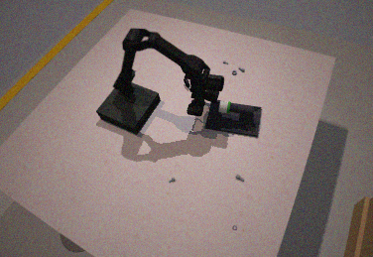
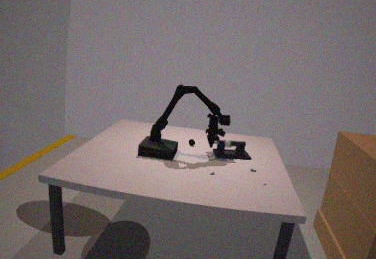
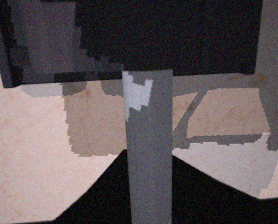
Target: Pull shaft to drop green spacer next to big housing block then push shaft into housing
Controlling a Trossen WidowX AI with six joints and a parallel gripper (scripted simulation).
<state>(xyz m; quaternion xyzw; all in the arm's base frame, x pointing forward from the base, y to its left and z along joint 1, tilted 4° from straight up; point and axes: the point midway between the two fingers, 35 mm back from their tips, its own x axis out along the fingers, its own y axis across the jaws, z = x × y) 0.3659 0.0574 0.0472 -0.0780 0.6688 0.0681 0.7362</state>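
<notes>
My gripper point(image 1: 196, 112) point(image 2: 211, 145) point(image 3: 141, 156) is shut on the grey shaft point(image 3: 151, 200), which runs between the two black fingers in the wrist view. The gripper is at the left end of the dark fixture point(image 1: 233, 131) point(image 2: 246, 157). The green spacer point(image 1: 229, 106) point(image 2: 229, 143) shows as a small green band on the fixture, beside a pale spacer point(image 1: 223, 105). The big housing block is dark and hard to tell from the fixture. The spacers are not visible in the wrist view, and the shaft's far end is hidden.
The robot's black base point(image 1: 128, 108) point(image 2: 158, 148) stands left of the fixture. Small bolts or nuts lie behind the fixture point(image 1: 241, 69) and in front of it, such as one bolt point(image 1: 239, 178). A brown box point(image 1: 364, 235) point(image 2: 350, 182) stands beyond the table's right side.
</notes>
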